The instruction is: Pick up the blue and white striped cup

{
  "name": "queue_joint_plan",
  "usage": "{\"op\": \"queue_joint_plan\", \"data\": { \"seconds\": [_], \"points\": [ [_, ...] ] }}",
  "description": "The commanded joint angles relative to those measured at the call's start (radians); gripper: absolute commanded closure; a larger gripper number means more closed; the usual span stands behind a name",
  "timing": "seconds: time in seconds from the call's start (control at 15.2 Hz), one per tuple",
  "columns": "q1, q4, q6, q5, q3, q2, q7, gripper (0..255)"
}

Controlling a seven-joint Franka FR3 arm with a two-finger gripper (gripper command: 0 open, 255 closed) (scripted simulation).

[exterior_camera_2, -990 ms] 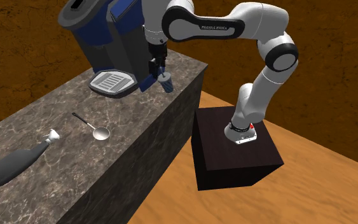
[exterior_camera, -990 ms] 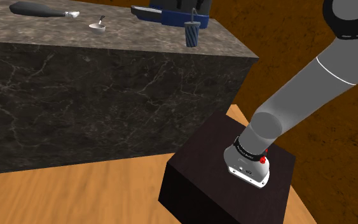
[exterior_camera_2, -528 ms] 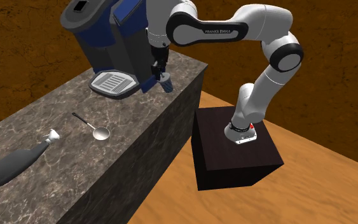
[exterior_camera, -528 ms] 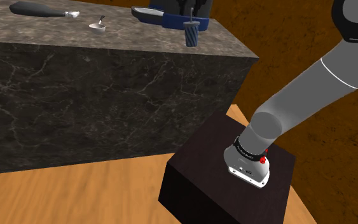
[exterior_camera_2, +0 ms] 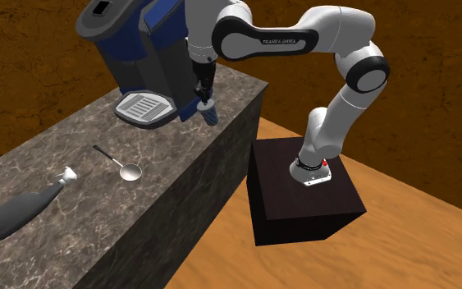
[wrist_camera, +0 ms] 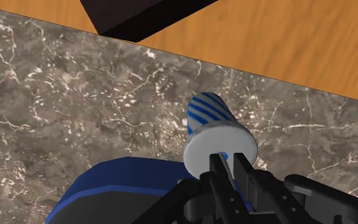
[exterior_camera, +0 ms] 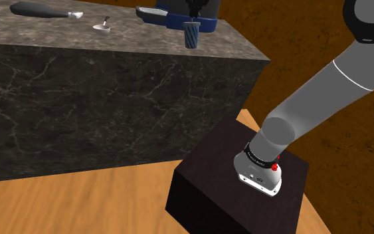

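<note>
At the desk (wrist_camera: 75, 102) edge, my hand (wrist_camera: 227, 160), nearly closed, pinches the striped cup (wrist_camera: 212, 118) by its straw. It is likely light, stiff and slick, so this grip seems slight.

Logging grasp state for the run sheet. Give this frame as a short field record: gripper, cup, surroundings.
gripper: shut, fingers clasping the striped cup by its straw
striped cup: blue and white, beside the blue machine
off the counter: cannot tell
surface: dark marbled counter
also on counter: spoon, grey bottle, both lying apart from the cup
</note>
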Motion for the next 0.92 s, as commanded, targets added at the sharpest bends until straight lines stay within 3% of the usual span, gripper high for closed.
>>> {"op": "queue_joint_plan", "data": {
  "seconds": [0.0,0.86],
  "points": [
    [-0.016,-0.036,0.013,-0.003,-0.021,0.052,-0.021,255],
    [-0.022,0.212,-0.175,-0.004,-0.014,0.112,-0.023,255]
  ]
}}
